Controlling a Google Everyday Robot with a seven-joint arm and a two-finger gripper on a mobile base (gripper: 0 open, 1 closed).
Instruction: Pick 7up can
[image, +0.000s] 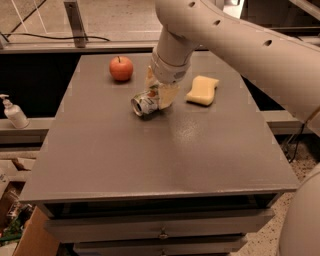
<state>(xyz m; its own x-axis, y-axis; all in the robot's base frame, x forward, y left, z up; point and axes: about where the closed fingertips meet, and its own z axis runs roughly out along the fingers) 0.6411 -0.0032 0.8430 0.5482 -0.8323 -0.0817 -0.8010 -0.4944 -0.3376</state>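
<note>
The 7up can (144, 104) lies on its side on the grey table (150, 160), its open end facing front left. It is silver-white with green markings. My gripper (158, 95) comes down on it from above. One pale finger (168, 95) presses the can's right side and the other finger (149, 79) stands behind it. The gripper is closing on the can, which still rests on the table top.
A red apple (121, 68) sits at the back left of the table. A yellow sponge (202, 90) lies to the right of the can. A soap dispenser (14, 113) stands on a ledge at the left. Drawers run below the table's front edge.
</note>
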